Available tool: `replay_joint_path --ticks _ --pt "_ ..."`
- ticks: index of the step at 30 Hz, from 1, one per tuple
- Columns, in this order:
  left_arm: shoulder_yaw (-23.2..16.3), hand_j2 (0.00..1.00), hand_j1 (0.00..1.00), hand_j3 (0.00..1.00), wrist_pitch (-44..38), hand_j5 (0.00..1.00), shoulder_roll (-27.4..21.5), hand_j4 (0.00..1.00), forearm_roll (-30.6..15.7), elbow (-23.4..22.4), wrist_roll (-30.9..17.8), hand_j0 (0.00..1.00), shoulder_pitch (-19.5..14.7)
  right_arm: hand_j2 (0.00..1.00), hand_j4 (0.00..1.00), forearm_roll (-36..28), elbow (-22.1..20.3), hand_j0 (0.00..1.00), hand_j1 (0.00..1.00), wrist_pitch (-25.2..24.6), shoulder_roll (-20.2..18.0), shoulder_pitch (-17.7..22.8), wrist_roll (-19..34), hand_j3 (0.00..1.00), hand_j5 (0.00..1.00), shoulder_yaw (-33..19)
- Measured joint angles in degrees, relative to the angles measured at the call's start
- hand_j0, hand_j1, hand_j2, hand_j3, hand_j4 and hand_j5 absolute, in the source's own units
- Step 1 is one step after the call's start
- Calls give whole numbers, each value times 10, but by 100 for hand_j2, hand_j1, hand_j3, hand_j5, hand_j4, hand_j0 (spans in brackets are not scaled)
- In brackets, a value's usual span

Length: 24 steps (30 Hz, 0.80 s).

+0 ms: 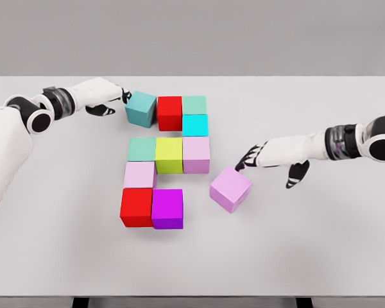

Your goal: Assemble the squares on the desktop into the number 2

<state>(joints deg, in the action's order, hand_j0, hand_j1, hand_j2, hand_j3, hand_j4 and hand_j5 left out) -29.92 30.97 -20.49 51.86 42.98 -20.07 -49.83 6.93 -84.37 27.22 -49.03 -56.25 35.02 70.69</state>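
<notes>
White right hand (260,156): fingers spread, fingertips resting on the lilac cube (231,188), nothing pinched. Cube is tilted, just right of the magenta cube (167,208); it is best squared, then slid flush. Left hand (109,102): fingers touching teal cube (141,108), grasp uncertain.

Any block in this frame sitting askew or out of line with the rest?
Two. The pink cube at lower right sits rotated and apart from the figure, with the right hand at its top corner. The teal cube at top left is slightly turned against the red cube, by the left hand. The others sit square.
</notes>
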Motion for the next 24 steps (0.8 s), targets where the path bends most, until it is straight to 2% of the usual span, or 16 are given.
replay_joint_path --ticks 14,24 --pt "-4 62 62 62 6 62 -17 62 6 -1 -6 62 0 100 100 0 -27 100 100 1 2 0 0 100 100 4" --pt "-4 62 62 62 35 62 -19 62 2 17 -5 62 9 100 100 0 -40 100 100 1 13 0 0 100 100 11"
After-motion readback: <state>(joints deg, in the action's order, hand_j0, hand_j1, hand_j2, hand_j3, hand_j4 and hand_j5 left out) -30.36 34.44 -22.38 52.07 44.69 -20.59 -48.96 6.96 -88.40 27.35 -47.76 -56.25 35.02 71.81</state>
